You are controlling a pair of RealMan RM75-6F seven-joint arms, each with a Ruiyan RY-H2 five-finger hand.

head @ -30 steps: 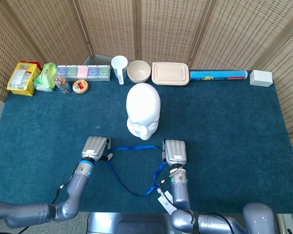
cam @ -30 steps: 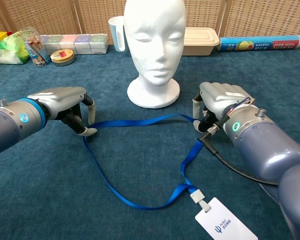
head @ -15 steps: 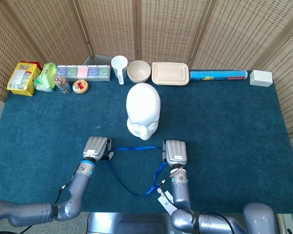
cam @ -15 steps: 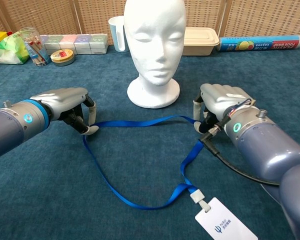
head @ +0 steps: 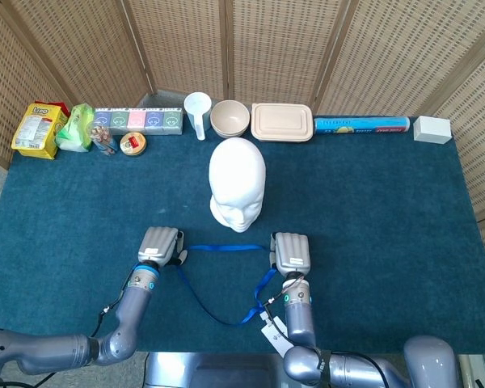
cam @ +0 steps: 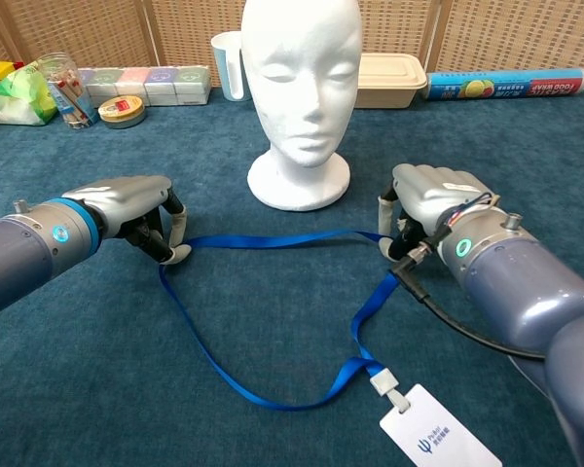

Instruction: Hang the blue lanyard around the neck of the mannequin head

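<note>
Woven rattan screens (head: 267, 48) stand behind a table covered with dark blue-green cloth (head: 388, 210). A white mannequin head (cam: 302, 88) stands upright on its round base at the centre of the cloth, facing the robot.

The blue lanyard (cam: 273, 240) lies on the cloth in front of the mannequin head, not around its neck. One span runs nearly straight between the two hands, just in front of the base. From each hand the strap drops toward the robot, and the two runs meet at a low point near the front edge. A white card (cam: 438, 440) is clipped there and lies flat on the cloth.

The left hand (cam: 141, 209) rests low at the lanyard's left corner, fingers curled in with the strap pinched at the fingertips. The right hand (cam: 428, 199) sits at the right corner, fingers curled down over the strap, which passes under them; it holds the strap there. Both hands lie beside the mannequin base, apart from it.

Along the back edge, left to right, stand a yellow snack bag (head: 38, 129), a green packet (head: 75, 128), a row of small boxes (head: 137, 120), a small round tin (head: 132, 144), a white cup (head: 198, 113), a beige bowl (head: 229, 118), a beige lidded container (head: 282, 122), a blue roll box (head: 361, 124) and a white block (head: 432, 129).
</note>
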